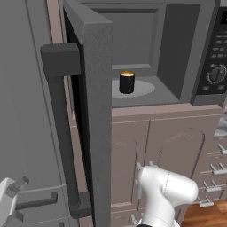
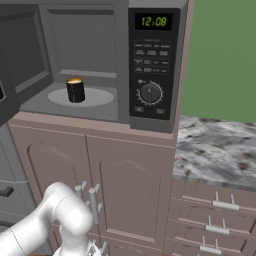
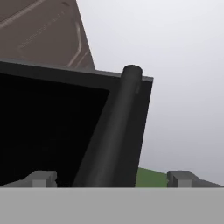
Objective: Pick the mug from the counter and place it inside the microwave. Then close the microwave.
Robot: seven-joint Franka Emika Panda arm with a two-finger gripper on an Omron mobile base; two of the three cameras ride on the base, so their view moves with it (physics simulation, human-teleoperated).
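Mug [image 1: 127,82] already upright on the pale turntable [image 2: 100,97] inside the microwave [image 2: 152,65], door [image 1: 95,111] swung wide, leaving only the closing. Gripper [image 3: 111,178] spread wide and holding nothing, fingertips [image 3: 41,178] set either side of the thick bar handle [image 3: 113,135] without touching it; likely trouble from here: a push landing on the rounded bar and sliding off, or pressing near the hinge side and stalling the door half shut. Hard to judge from the hand view how near the door face sits, with the fingers cut off low and the door partly out of frame.
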